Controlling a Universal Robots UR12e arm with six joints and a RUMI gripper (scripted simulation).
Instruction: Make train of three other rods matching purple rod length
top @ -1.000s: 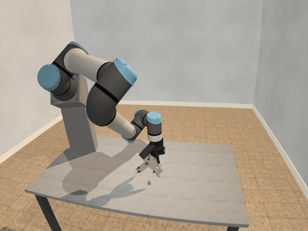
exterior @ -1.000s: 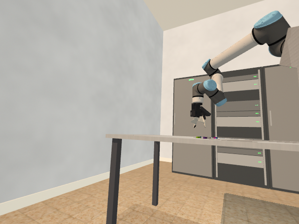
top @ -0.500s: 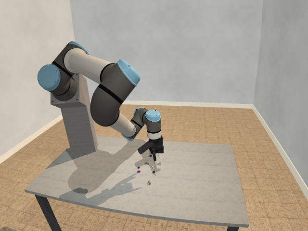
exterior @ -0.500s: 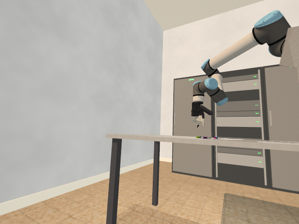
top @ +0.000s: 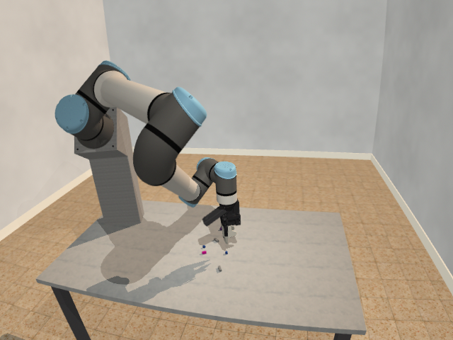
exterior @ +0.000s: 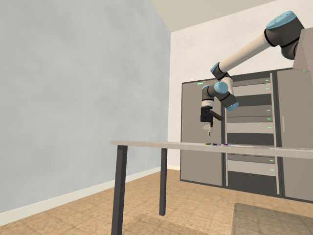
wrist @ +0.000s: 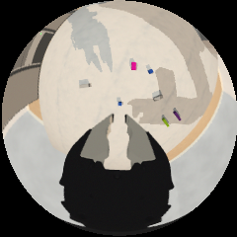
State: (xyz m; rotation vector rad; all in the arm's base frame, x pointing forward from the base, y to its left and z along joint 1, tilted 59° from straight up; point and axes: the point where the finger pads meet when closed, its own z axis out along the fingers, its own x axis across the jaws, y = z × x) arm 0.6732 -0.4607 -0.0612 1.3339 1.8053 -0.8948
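My gripper (top: 225, 239) (exterior: 209, 133) (wrist: 119, 115) hangs a little above the table, with its fingers nearly together and nothing between them. In the wrist view a blue rod (wrist: 119, 103) (top: 226, 252) lies just ahead of the fingertips. A magenta rod (wrist: 133, 65) (top: 204, 252) and a second blue rod (wrist: 150, 71) (top: 203, 246) lie farther off. One grey rod (wrist: 157, 97) (top: 216, 239) lies to the right and another grey rod (wrist: 85, 85) (top: 219, 268) to the left. The purple rod (wrist: 177, 115) (top: 220, 228) (exterior: 214, 144) and a lime rod (wrist: 165, 120) (exterior: 207, 144) lie side by side at the right.
The rods lie scattered near the middle of a pale table (top: 292, 256) (exterior: 156, 144). The arm's pedestal (top: 113, 183) stands at the table's back left corner. Grey cabinets (exterior: 250, 131) stand behind the table.
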